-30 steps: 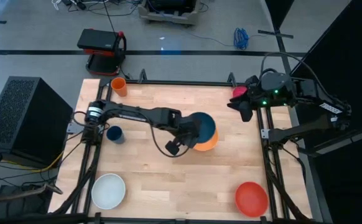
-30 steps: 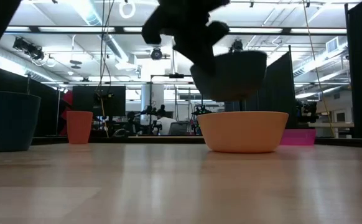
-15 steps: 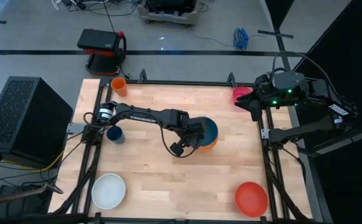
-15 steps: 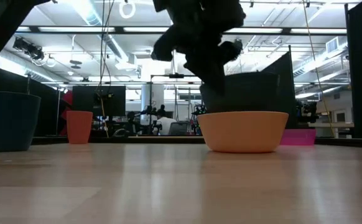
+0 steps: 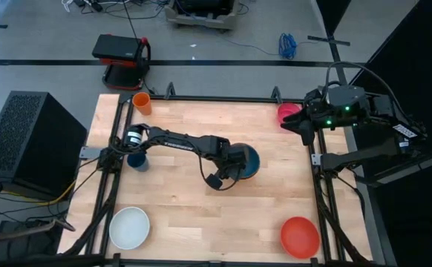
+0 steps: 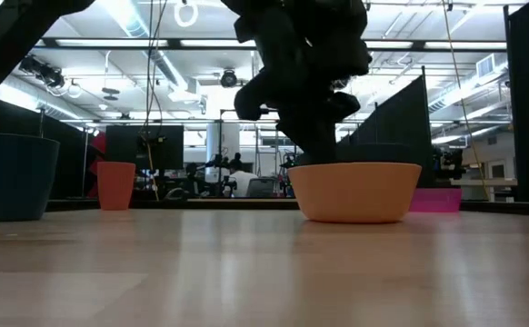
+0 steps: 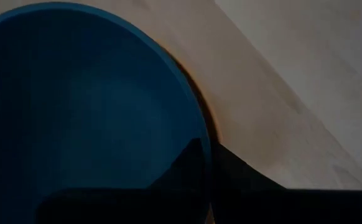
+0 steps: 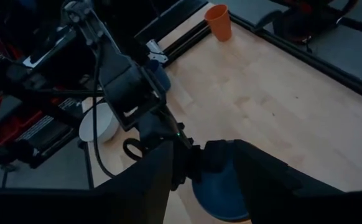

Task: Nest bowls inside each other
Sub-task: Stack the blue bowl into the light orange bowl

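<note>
honestly my left claw (image 5: 234, 169) was pinched tight on the teal bowl (image 5: 247, 159) rim, already sitting in the orange bowl (image 6: 355, 191) mid-table, so pulling away crooked could've dragged both sideways.

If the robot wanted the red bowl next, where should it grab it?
Probably by the rim. The red bowl sits upright and open-side up near the table's front right corner, with nothing beside it. A gripper could come straight down, one finger inside and one outside the thin wall. The right gripper waits on that side, by the pink bowl, so it looks the nearer choice.
</note>
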`<act>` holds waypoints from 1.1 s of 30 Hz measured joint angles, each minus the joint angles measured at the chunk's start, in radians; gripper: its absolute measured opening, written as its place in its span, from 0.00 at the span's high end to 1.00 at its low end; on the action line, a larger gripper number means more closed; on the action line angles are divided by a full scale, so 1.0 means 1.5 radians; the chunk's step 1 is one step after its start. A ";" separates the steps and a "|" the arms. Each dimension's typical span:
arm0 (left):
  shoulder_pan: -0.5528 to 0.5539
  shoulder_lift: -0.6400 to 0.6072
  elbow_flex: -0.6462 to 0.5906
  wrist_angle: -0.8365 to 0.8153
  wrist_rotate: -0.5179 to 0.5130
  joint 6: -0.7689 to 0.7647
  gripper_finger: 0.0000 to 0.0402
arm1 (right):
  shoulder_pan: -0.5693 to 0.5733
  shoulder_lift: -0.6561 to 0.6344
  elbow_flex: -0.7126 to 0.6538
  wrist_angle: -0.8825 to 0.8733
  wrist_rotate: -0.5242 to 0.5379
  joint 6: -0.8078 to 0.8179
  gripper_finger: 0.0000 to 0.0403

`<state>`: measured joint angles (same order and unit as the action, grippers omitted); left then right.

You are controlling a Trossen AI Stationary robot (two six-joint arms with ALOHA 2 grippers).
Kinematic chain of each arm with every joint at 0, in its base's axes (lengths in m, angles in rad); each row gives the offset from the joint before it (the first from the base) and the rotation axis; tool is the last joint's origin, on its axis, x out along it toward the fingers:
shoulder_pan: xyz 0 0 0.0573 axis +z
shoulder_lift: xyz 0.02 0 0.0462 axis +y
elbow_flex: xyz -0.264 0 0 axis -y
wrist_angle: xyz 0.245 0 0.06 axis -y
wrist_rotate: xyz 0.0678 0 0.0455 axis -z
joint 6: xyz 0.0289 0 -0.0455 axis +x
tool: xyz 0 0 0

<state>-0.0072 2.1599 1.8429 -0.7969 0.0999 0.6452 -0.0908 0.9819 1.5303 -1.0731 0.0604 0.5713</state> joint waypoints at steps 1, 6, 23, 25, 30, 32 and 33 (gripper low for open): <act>0.001 0.001 0.000 0.001 0.000 -0.003 1.00 | 0.000 0.000 0.000 0.000 -0.001 0.000 0.62; 0.007 0.006 0.000 0.003 -0.003 -0.016 0.99 | 0.000 0.000 0.000 0.000 -0.008 0.000 0.63; 0.013 0.012 -0.001 0.015 -0.001 -0.058 0.67 | 0.000 0.000 0.000 0.000 -0.021 0.000 0.58; 0.016 0.010 0.018 0.012 0.002 -0.072 0.62 | 0.000 -0.001 0.000 -0.006 -0.022 0.000 0.58; 0.023 0.002 0.083 0.000 0.011 -0.093 0.52 | 0.000 -0.004 0.000 -0.028 -0.024 0.000 0.58; 0.026 -0.001 0.110 -0.005 0.015 -0.101 0.49 | 0.000 -0.005 0.000 -0.036 -0.024 0.000 0.58; 0.027 -0.003 0.123 -0.008 0.017 -0.105 0.47 | 0.000 -0.006 0.000 -0.041 -0.025 0.000 0.58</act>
<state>0.0335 2.1560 2.0272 -0.8084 0.1259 0.4879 -0.0906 0.9730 1.5303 -1.1339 0.0231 0.5715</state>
